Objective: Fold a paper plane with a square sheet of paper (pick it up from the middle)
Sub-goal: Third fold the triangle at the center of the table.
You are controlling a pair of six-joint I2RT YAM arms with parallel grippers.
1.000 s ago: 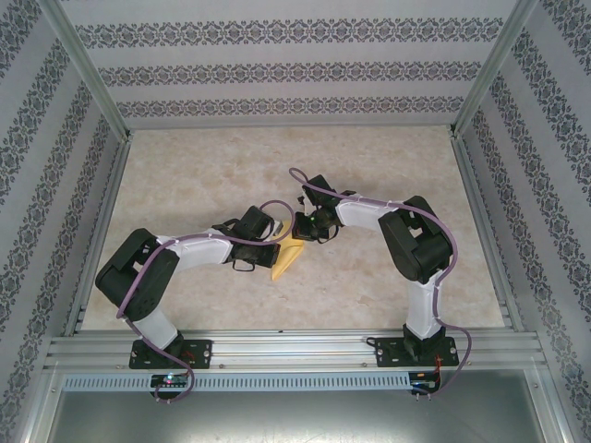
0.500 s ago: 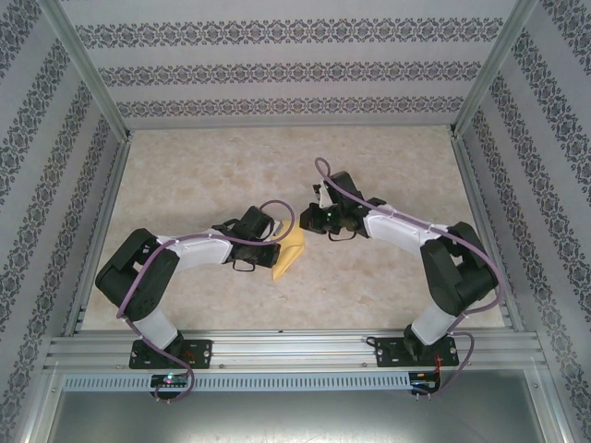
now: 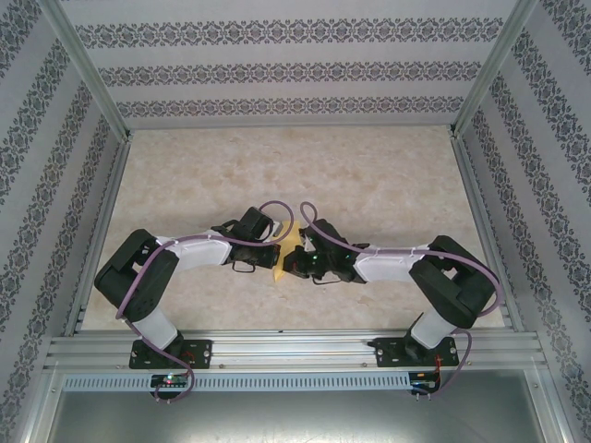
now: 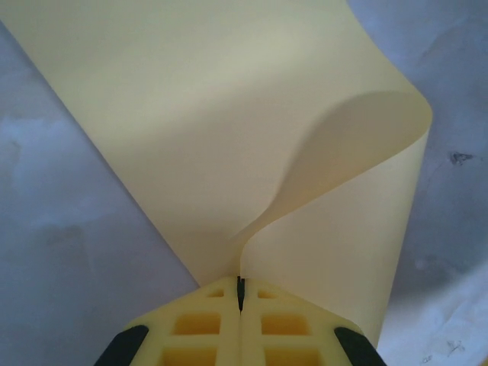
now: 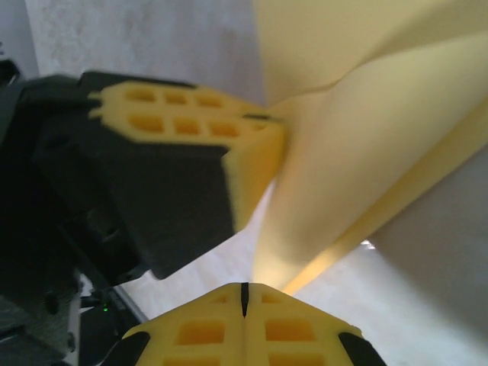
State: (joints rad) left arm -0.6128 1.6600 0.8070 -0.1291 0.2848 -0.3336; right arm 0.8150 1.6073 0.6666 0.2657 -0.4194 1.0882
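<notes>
One curled yellow sheet (image 4: 191, 114), lengthwise away from left fingers (image 4: 198, 329)

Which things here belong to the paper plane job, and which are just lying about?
Job: yellow sheet of paper, pinched in the left gripper; right gripper, shut beside it.
Not part of it: marbled table, patterned walls, metal frame.

Yellow paper (image 4: 191, 114) (yellow fingers (image 4: 198, 328) too)

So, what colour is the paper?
The square sheet of paper is plain pale yellow, best in left wrist view.
</notes>
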